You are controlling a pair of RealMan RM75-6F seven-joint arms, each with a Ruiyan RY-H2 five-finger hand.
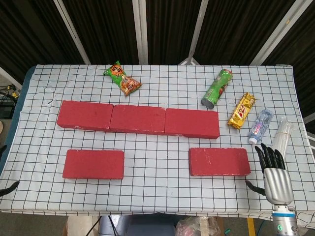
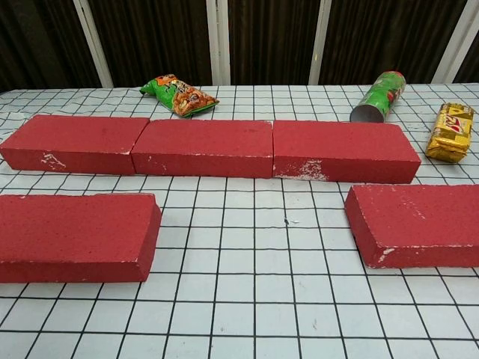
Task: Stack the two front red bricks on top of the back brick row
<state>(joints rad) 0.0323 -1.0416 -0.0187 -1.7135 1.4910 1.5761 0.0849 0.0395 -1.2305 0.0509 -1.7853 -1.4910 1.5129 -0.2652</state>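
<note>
Waiting beside the front right brick (image 1: 219,161) with fingers apart and empty, the right hand (image 1: 273,169) must first reach over and grasp it.

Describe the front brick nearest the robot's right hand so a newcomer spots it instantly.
Start at the row of three red rectangular bricks lying end to end across the checked tablecloth. Two separate red bricks lie nearer the robot. The wanted one is the front right red brick, below the row's right end, beside the open right robot hand, not the front left red brick.
</note>
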